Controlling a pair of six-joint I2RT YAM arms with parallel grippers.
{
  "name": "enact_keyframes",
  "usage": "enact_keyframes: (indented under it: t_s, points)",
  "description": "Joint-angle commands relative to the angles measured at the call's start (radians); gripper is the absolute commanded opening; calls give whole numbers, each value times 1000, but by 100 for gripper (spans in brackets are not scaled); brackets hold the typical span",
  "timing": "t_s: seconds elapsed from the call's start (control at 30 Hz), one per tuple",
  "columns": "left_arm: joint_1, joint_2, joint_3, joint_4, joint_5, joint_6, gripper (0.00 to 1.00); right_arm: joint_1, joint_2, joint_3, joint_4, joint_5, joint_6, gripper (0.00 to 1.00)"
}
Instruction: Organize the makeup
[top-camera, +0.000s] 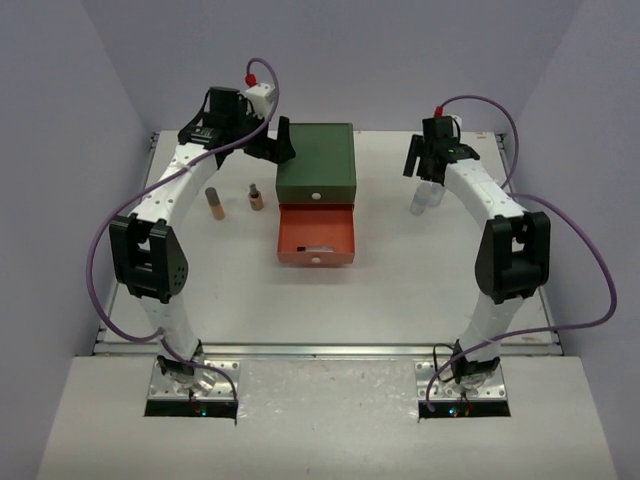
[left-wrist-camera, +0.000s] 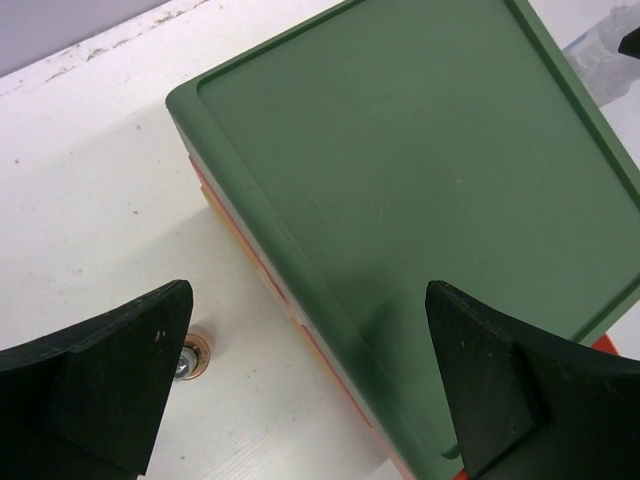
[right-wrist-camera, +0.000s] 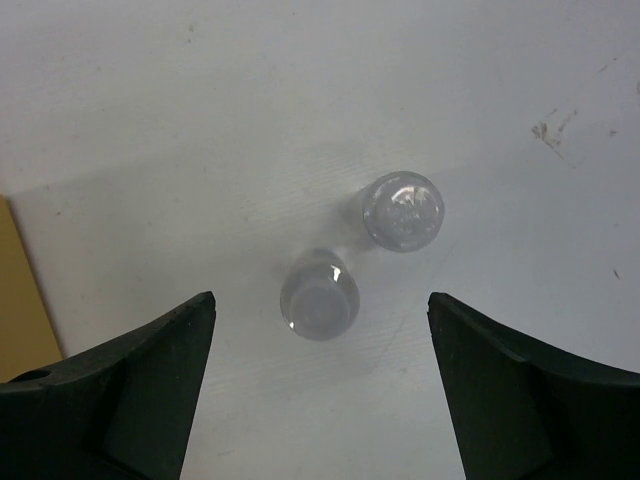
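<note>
Two clear bottles stand upright side by side on the table, seen from above in the right wrist view. My right gripper hangs open and empty above them; in the top view it is over the bottles. Two peach tubes stand left of the drawer box. My left gripper is open and empty above the left edge of the box's green top; one tube shows beside its left finger. No palette or compacts show.
The three-drawer box stands at mid-table with its orange drawer pulled out toward me; a small pale item lies at its front. Purple cables loop beside both arms. Grey walls close in the table.
</note>
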Motion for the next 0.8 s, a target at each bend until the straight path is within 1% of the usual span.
enact_keyframes:
  t_s: [0.0,0.1,0.2,0.3,0.43,0.53,0.57,0.63,0.7,0.73,0.77]
  points:
    - [-1,3,49,14,-26,21,100,-2,49,88,-34,47,70,85]
    - [-4,9,50,9,-26,36,100,-9,96,96,-34,38,90,83]
    - [-3,18,60,3,-33,46,100,-9,145,115,-37,29,100,78]
    - [-3,22,79,-9,-34,54,100,-9,171,142,-65,21,111,75]
    - [-3,23,91,-11,-29,55,100,-9,172,123,-76,3,122,73]
    - [-3,29,97,-14,-25,58,100,-11,185,116,-75,20,120,66]
    - [-4,32,100,-15,-25,60,100,-11,189,120,-76,27,120,62]
    - [-3,36,112,-22,-26,66,100,-12,209,133,-75,45,120,51]
    - [-4,36,120,-27,-24,71,100,-11,221,145,-73,53,118,44]
    - [-4,35,120,-28,-23,74,100,-12,224,148,-73,54,115,41]
    - [-3,32,120,-28,-23,78,100,-13,225,149,-72,54,112,41]
